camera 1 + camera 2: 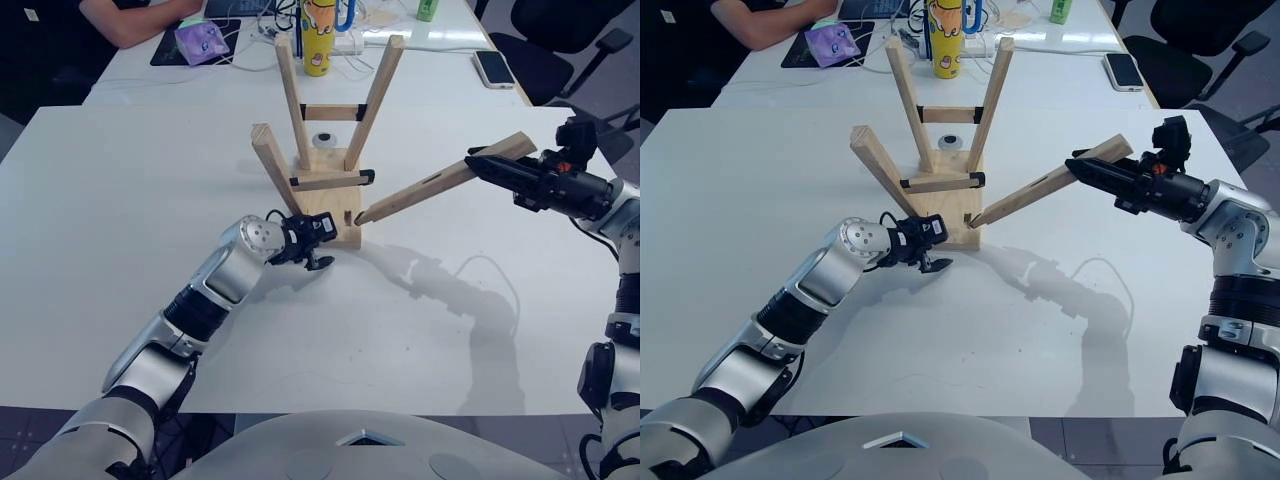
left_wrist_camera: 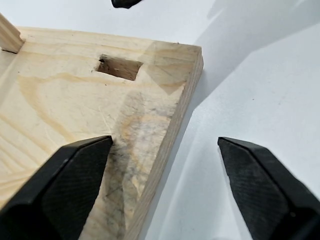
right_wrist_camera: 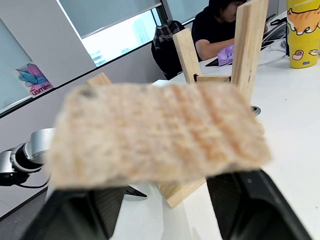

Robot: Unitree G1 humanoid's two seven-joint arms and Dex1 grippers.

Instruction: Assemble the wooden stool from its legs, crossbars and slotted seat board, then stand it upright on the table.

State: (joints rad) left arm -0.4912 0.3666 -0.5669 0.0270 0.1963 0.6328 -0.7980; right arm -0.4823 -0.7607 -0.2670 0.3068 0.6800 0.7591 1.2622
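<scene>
Left tool (image 1: 318, 244) sits open astride seat board (image 1: 330, 206) edge; right tool (image 1: 482, 161) grips fourth leg (image 1: 420, 190) (next: push into slot (image 2: 119, 67)).

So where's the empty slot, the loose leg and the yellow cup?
slot (image 2: 119, 67): left wrist view, its dark opening.
loose leg (image 1: 420, 190): left eye view, mid-length.
yellow cup (image 1: 318, 45): left eye view, its side.

Seat board (image 2: 75, 110) – pale matt wood w/ grain, leg (image 3: 155, 135) end rough, table (image 1: 120, 220) smooth white

Four legs (image 1: 375, 85), two crossbars (image 1: 330, 112), one board (image 1: 334, 203)
</scene>
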